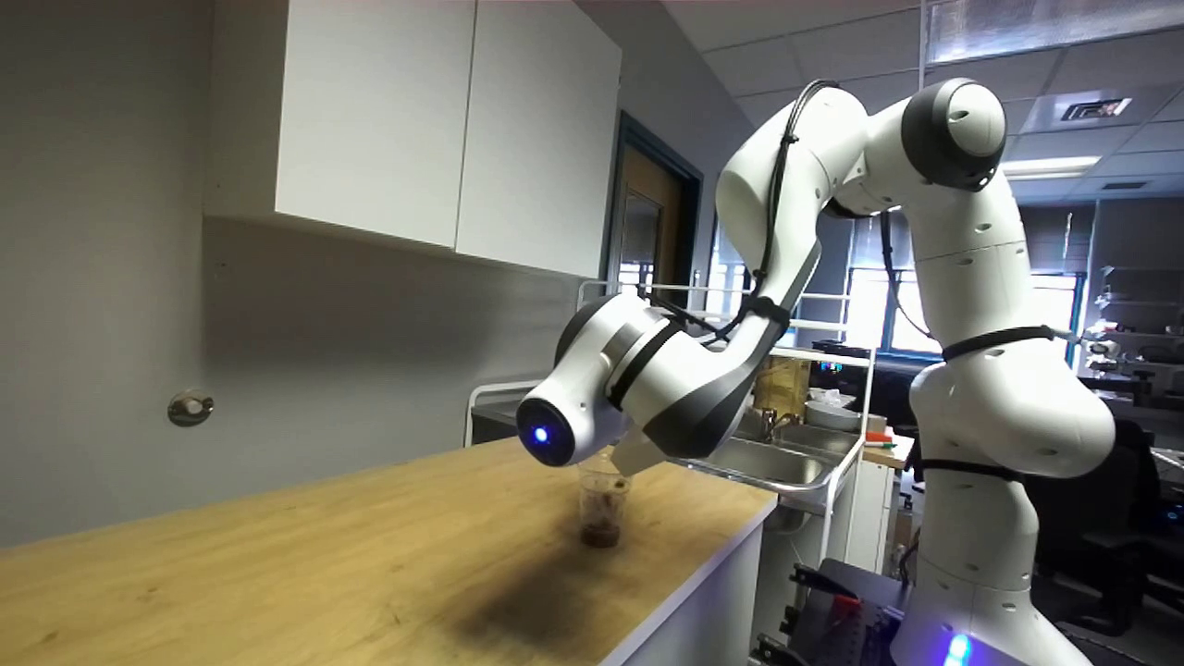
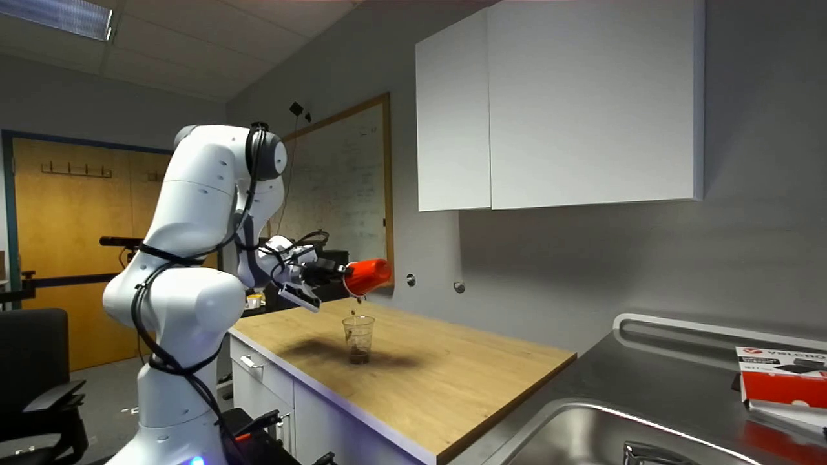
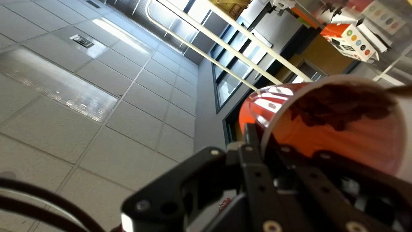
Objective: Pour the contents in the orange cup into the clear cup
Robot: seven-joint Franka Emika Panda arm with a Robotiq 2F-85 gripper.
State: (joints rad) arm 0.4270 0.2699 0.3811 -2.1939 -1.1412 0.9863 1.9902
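Orange cup (image 3: 338, 141) tipped sideways, mouth above clear cup (image 2: 358, 340); dark bits (image 3: 341, 108) inside, some dropping | claw (image 3: 265, 141) pinching it by the rim | clear cup upright on counter (image 2: 465, 387) | advice: tip further slowly, mouth centred, perhaps shaking lightly if bits cling

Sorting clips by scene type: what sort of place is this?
Likely a lab or office with a kitchenette-style corner; I can't tell which. What points to it: a metal sink, a whiteboard and a black office chair.
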